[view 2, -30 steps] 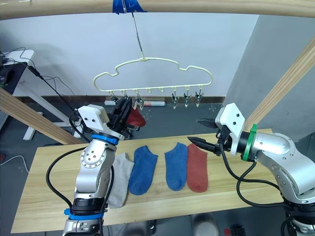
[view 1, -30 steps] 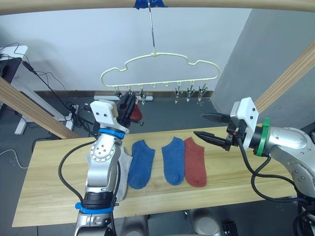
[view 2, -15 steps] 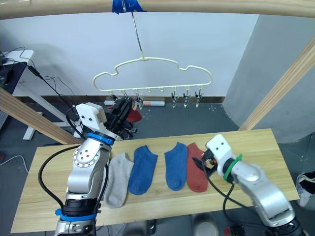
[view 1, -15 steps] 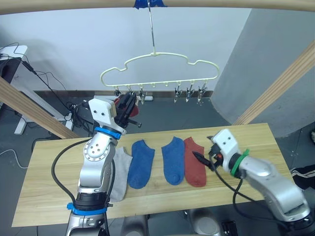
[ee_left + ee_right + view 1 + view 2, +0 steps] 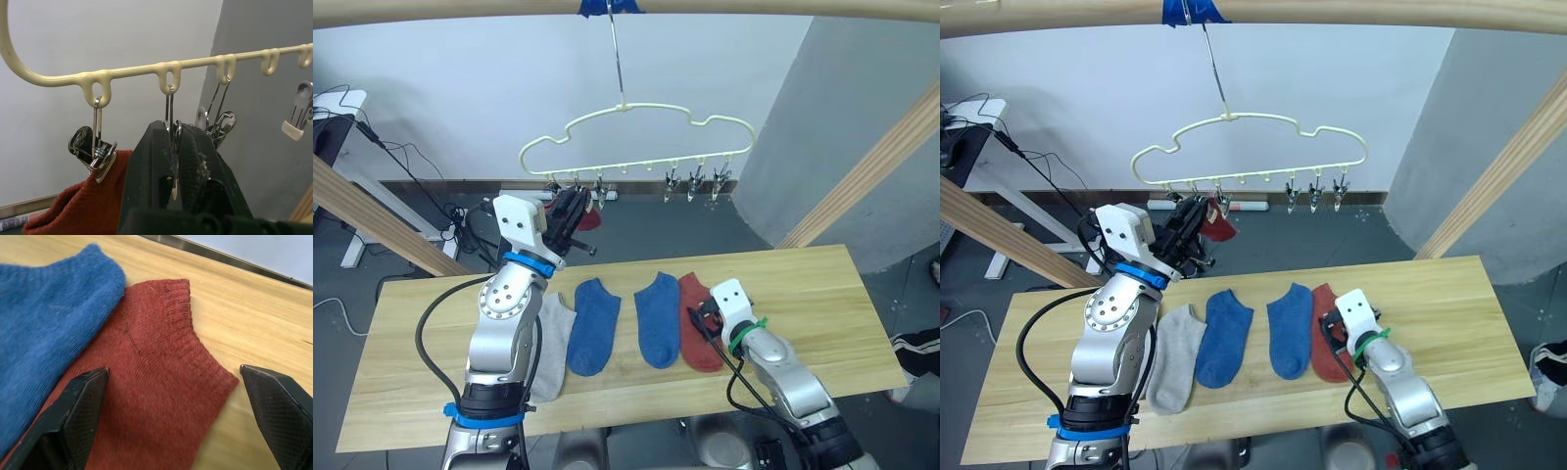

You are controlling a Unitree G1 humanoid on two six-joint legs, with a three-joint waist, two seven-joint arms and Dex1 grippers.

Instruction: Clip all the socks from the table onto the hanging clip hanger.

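Now | right gripper (image 5: 173, 421) spread over rust-red sock (image 5: 161, 382) | left gripper (image 5: 177, 161) pinching clip (image 5: 172, 147)

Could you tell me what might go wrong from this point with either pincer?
The open right pincer straddles the rust-red sock, which overlaps the blue sock; closing could catch both. The left pincer squeezes a clip on the freely hanging clip hanger, beside the hung red sock; a push could swing it.

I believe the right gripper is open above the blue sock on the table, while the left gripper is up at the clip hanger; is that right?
Not quite: the right gripper is open above the rust-red sock, as the right wrist view shows; the blue sock lies beside it. The left gripper is indeed up at the clip hanger.
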